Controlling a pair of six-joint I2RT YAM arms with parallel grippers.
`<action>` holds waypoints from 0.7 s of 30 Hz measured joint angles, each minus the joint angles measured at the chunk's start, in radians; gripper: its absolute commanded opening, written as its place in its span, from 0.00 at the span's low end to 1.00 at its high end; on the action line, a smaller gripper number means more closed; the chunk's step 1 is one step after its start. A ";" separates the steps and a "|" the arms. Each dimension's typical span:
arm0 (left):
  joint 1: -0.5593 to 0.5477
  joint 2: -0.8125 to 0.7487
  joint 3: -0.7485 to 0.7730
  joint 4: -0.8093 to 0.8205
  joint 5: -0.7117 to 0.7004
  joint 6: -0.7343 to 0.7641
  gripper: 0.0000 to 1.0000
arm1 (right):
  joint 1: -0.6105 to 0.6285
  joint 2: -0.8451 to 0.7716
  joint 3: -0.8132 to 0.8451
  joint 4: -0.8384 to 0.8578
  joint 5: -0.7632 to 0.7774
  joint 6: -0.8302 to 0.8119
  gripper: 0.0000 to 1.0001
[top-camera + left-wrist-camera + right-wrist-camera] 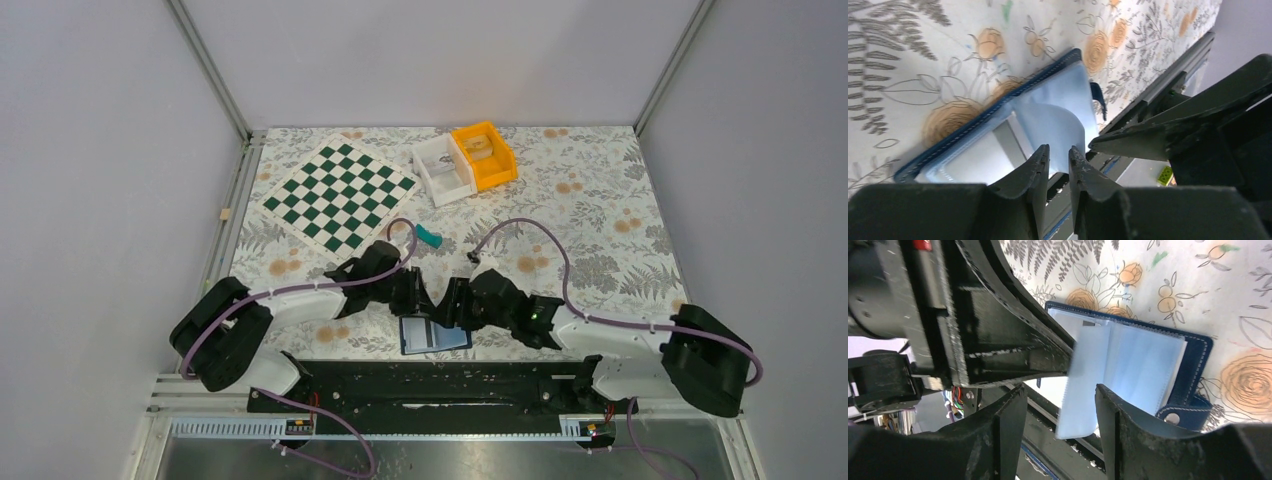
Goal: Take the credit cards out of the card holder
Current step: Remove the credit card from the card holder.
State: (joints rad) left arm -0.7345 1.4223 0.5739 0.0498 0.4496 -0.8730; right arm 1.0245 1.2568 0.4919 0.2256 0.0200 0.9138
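Left end effector (1059, 150) is slightly open at a pale page (1053, 117) rising from the card holder (993, 111); right end effector (1060, 390) gapes.

over card holder (443, 340): left hand (1059, 150) and right hand (1060, 390) crowd together, little gap
near edge: black base bar (430, 385) just beside holder
far side: chessboard (338, 195), white bin (443, 170), orange bin (484, 155)
right: surface (610, 230) open

The left arm (300, 300) and right arm (610, 340) bend inward and low, their hands nearly tip to tip. The left hand (1058, 152) is at a page of the holder (998, 107). The right hand (1060, 390) has its fingers apart.
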 measured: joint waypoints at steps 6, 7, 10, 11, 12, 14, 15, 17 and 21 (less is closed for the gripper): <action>-0.037 0.015 0.002 0.043 0.018 -0.019 0.22 | -0.001 -0.150 0.022 -0.150 0.039 -0.028 0.46; -0.040 0.023 0.003 0.050 0.019 -0.020 0.22 | -0.001 -0.166 0.022 -0.160 0.039 -0.031 0.43; -0.046 0.058 0.013 0.058 0.018 -0.023 0.22 | -0.002 -0.203 0.021 -0.169 0.027 -0.039 0.35; -0.046 0.072 0.019 0.059 0.018 -0.023 0.22 | -0.002 -0.208 0.021 -0.165 0.016 -0.040 0.34; -0.046 0.088 0.028 0.058 0.017 -0.023 0.22 | -0.002 -0.210 0.020 -0.158 0.004 -0.042 0.32; -0.046 0.107 0.042 0.056 0.015 -0.023 0.22 | -0.003 -0.207 0.018 -0.145 -0.023 -0.043 0.31; -0.046 0.111 0.048 0.054 0.012 -0.023 0.22 | -0.003 -0.202 0.016 -0.137 -0.039 -0.043 0.30; -0.045 0.110 0.057 0.052 0.005 -0.021 0.22 | -0.003 -0.183 0.014 -0.123 -0.056 -0.043 0.30; -0.031 0.072 0.064 0.013 -0.026 -0.016 0.22 | -0.003 -0.117 0.013 -0.100 -0.077 -0.042 0.30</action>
State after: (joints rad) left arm -0.7658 1.4940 0.6376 0.0624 0.4240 -0.8886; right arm 1.0210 1.1393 0.5049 0.1261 -0.0574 0.8719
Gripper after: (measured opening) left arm 0.218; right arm 0.305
